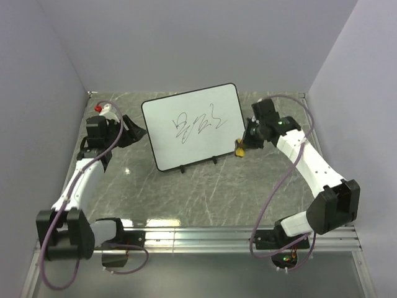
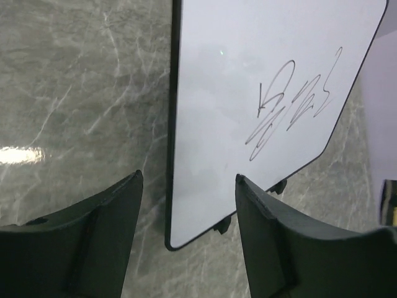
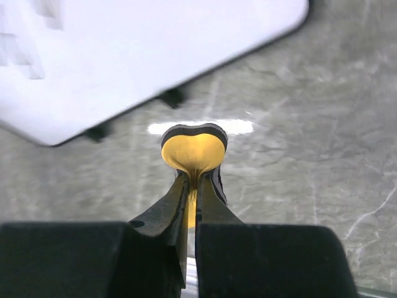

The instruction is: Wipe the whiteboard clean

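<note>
The whiteboard (image 1: 193,127) stands tilted back on two small black feet at mid-table, with a black scribble (image 1: 200,124) on its face. My left gripper (image 1: 140,131) is at the board's left edge, open. In the left wrist view its jaws (image 2: 189,177) stand apart and the whiteboard (image 2: 248,93) rim lines up with the gap just beyond the tips. My right gripper (image 1: 242,146) hovers by the board's lower right corner, shut on a yellow eraser (image 1: 238,149). In the right wrist view the eraser (image 3: 193,152) bulges out past the fingertips (image 3: 193,177), squeezed thin, with the whiteboard (image 3: 124,56) ahead.
The grey marble tabletop (image 1: 205,192) is closed in by pale walls at the left, back and right. A metal rail (image 1: 236,234) runs along the near edge between the arm bases.
</note>
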### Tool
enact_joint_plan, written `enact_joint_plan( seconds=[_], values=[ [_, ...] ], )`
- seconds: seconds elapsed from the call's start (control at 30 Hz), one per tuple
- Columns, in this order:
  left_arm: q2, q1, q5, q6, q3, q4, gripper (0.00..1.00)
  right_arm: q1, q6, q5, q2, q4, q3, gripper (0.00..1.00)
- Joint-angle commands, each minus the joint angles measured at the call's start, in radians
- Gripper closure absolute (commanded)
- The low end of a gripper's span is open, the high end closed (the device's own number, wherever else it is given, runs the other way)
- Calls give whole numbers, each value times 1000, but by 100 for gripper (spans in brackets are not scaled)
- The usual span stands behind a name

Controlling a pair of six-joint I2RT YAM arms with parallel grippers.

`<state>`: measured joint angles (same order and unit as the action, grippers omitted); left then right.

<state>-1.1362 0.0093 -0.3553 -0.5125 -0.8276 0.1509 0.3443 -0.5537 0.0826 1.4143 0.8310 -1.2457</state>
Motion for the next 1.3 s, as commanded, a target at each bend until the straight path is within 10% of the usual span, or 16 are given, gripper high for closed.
enact_joint_plan(
  seconds=[0.0, 0.5, 1.27],
  values=[
    [-110, 66, -249, 2, 5, -244, 34, 4, 43, 57, 15, 92, -176, 100],
    [-562, 113, -602, -101, -203, -599, 43, 5, 86, 180, 463, 220, -742, 100],
    [-651, 32, -723, -268, -104, -889, 73, 213, 28, 273, 604, -88, -834, 100]
  ],
)
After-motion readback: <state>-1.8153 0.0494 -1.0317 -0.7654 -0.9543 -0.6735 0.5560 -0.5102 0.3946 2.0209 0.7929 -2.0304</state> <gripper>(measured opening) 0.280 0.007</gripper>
